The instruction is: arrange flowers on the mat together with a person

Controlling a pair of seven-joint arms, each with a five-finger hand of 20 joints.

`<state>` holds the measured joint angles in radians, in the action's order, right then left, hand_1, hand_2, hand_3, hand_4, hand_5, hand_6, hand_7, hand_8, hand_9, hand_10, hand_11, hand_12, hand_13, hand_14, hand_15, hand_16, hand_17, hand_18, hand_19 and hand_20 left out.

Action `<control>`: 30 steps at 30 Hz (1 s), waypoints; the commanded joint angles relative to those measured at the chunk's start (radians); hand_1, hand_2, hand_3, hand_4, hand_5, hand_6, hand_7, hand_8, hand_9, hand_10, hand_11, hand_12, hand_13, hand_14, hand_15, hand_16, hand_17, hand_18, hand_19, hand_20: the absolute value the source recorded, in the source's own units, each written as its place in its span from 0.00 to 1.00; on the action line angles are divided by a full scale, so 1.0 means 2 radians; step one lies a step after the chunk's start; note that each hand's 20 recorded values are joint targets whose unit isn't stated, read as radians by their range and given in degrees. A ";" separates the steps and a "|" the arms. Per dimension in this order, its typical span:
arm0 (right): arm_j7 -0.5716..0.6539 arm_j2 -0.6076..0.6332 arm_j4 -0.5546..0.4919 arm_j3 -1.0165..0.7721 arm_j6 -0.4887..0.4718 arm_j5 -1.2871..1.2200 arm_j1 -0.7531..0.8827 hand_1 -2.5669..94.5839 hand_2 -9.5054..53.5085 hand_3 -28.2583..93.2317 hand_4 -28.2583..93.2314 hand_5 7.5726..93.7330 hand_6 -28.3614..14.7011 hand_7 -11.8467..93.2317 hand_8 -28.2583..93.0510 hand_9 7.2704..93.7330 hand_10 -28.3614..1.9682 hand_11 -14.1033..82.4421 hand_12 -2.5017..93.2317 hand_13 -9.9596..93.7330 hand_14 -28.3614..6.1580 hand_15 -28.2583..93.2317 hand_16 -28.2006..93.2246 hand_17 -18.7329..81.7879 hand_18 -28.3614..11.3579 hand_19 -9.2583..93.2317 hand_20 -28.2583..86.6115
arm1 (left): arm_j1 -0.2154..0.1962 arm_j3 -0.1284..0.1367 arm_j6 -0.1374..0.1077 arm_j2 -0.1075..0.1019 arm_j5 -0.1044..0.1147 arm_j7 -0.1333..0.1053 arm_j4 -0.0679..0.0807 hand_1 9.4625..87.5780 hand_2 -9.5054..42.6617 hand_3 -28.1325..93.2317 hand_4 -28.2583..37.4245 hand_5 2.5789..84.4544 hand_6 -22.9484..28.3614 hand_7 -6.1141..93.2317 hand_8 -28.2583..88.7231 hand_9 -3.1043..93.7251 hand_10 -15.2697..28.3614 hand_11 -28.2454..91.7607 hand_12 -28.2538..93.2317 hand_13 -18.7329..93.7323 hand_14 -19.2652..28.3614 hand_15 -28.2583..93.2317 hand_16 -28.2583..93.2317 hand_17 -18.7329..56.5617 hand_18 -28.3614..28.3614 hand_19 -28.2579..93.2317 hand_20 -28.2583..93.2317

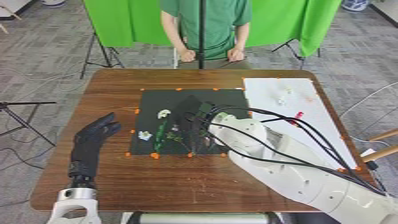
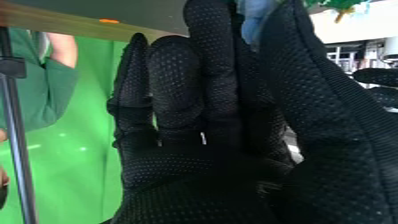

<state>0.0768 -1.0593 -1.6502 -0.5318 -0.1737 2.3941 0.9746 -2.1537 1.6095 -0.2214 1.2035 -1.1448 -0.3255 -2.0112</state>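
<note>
White rounded arm shell [image 1: 282,172], dark-dotted; loose black cables [image 1: 306,163]; silver wrist collar [image 1: 78,193]; black-gloved robot hand [image 1: 90,139].

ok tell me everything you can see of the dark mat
The mat is a dark, plain rectangle, apparently thin paper or cloth, lying flat mid-table, left of the white sheet. Small orange marks dot its border. A white flower with a green stem and another pale bloom lie on its left part. The right hand is over its right part; whether it touches the mat, I can't tell.
</note>
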 commanded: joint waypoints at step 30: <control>0.005 0.017 -0.016 -0.005 0.008 -0.008 -0.003 0.45 0.00 0.81 0.00 0.62 0.74 0.34 0.12 0.64 0.48 0.43 0.33 0.63 0.41 0.80 0.53 0.40 0.20 0.66 0.66 | -0.002 -0.001 0.007 0.001 0.000 0.007 0.004 0.29 0.00 0.75 0.11 0.55 0.54 0.19 0.18 0.54 0.65 0.40 0.35 0.54 0.73 0.39 0.23 0.42 0.69 0.30 0.39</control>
<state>0.0498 -1.0378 -1.6919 -0.5797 -0.2904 2.3985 0.9766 -2.1525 1.6097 -0.2165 1.2036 -1.1453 -0.3213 -2.0108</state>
